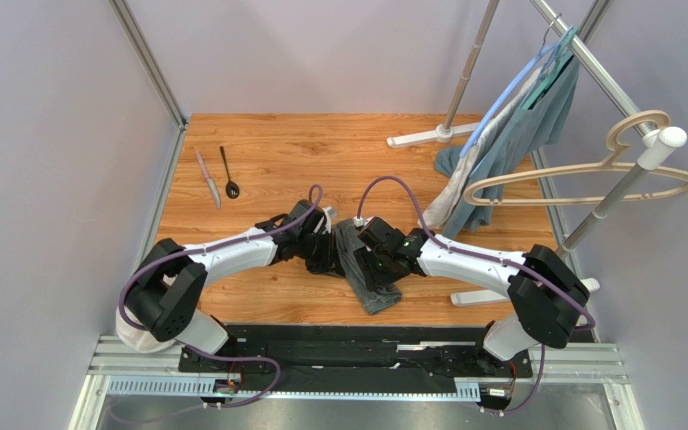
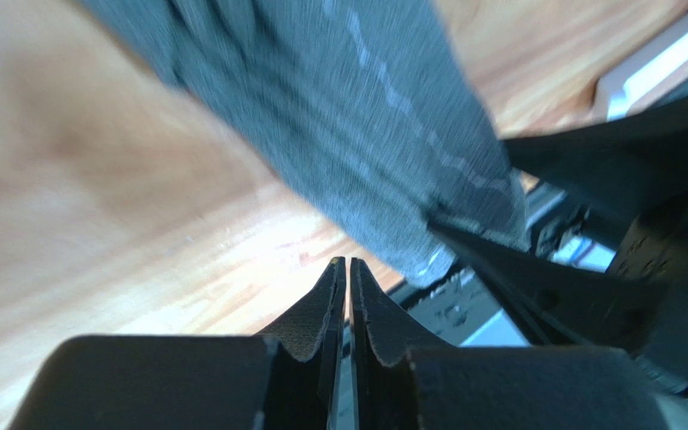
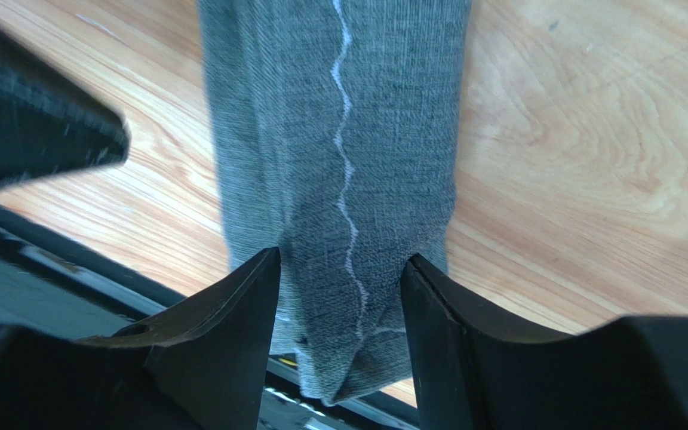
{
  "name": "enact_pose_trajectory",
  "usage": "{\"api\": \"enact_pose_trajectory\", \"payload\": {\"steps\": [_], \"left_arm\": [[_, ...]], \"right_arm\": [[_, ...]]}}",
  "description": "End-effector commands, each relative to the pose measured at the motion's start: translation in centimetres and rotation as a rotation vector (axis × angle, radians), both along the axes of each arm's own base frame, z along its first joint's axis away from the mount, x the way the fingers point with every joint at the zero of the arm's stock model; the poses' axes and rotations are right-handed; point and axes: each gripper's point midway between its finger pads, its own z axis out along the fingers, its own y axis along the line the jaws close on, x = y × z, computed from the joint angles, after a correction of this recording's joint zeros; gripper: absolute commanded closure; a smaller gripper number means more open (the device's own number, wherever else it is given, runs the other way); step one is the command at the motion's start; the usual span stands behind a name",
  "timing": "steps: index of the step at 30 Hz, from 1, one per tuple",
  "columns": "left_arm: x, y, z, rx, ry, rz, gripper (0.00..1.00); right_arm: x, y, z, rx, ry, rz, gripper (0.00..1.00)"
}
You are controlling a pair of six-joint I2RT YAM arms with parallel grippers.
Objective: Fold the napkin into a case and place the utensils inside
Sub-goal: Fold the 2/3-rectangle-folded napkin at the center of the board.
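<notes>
Left gripper [image 2: 348, 262] is closed, its fingers pressed together with nothing between them, just beside the napkin [image 1: 370, 273]. The right gripper [image 3: 339, 269] is open, one finger at each side of the napkin. The napkin lies on the table [image 1: 267, 152] as a narrow folded strip between the arms. The knife [image 1: 208, 180] and spoon [image 1: 229, 172] lie side by side at the far left, well apart from it.

Wooden table [image 1: 267, 152] right under the fingers [image 3: 222, 358]. Teal-grey garment [image 1: 536, 134] on a blue hanger [image 1: 525, 90], beyond the fingers and off to their right, hem down on the tabletop. Beige hanger [image 1: 554, 201] on a metal rack pole [image 1: 621, 193], farther right. White rack foot [image 1: 419, 137] beyond the fingers.
</notes>
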Motion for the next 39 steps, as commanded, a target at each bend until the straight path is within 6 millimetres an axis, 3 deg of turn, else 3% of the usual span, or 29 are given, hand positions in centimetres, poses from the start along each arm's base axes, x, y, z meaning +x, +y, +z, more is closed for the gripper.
{"api": "enact_pose_trajectory", "payload": {"steps": [1, 10, 16, 26, 29, 33, 39], "left_arm": [[0.3, -3.1, 1.7, -0.190, 0.013, 0.042, 0.88], [0.5, -3.7, -0.5, -0.166, 0.073, 0.075, 0.89], [0.0, -3.4, -3.1, -0.110, 0.123, 0.079, 0.90], [-0.1, -3.6, -3.5, -0.094, 0.117, 0.076, 0.91], [-0.4, -3.5, -4.1, -0.082, 0.130, 0.077, 0.91], [-0.5, -4.1, -4.3, -0.097, 0.124, 0.066, 0.92], [-1.0, -4.8, -4.4, -0.096, 0.123, 0.053, 0.92]], "right_arm": [[0.2, -0.6, -0.5, -0.101, -0.036, 0.080, 0.44], [-0.3, 0.0, -0.8, -0.177, -0.074, 0.138, 0.42], [-0.7, 0.0, -0.2, -0.186, -0.081, 0.166, 0.39], [-1.1, -0.7, -0.9, -0.228, -0.079, 0.191, 0.39], [-0.4, -1.0, -1.1, -0.259, -0.104, 0.165, 0.46], [0.0, -0.9, -1.0, -0.255, -0.122, 0.141, 0.71], [0.6, -0.5, 1.0, -0.229, -0.163, 0.117, 0.92]]}}
